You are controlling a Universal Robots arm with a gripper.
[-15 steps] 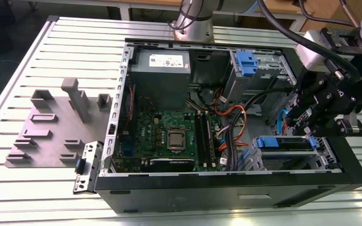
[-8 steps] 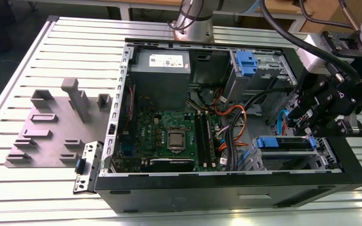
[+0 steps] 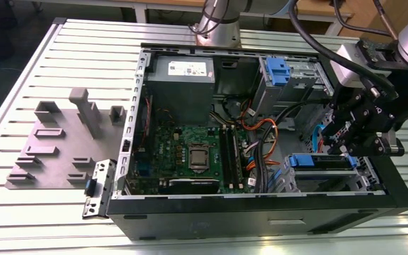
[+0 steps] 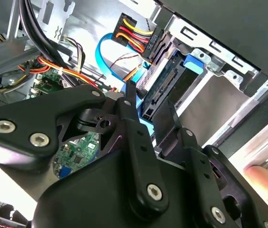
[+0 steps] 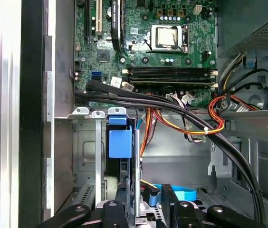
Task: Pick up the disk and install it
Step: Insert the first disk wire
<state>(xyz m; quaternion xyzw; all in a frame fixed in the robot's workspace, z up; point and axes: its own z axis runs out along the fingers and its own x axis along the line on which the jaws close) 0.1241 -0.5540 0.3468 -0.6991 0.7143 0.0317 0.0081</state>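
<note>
The disk (image 3: 322, 161) sits in the lower drive bay at the front corner of the open computer case (image 3: 261, 212), on the exterior view's right, its blue rail facing up. My gripper (image 3: 342, 143) hangs just above it. In the second wrist view the gripper (image 4: 151, 100) has its black fingers (image 4: 130, 92) on either side of the disk's connector end (image 4: 165, 88). In the first wrist view the disk (image 5: 129, 175) shows edge-on with its blue tab (image 5: 119, 142). There the gripper (image 5: 143, 199) is open, with a gap between one finger and the disk.
Orange, yellow and black cables (image 3: 261, 138) run beside the bay, and a blue flat cable (image 4: 106, 52) loops close to the fingers. A blue bracket (image 3: 278, 71) sits on the upper drive bay. The motherboard (image 3: 189, 154) covers part of the case floor. A grey fixture plate (image 3: 62, 143) lies on the slatted table.
</note>
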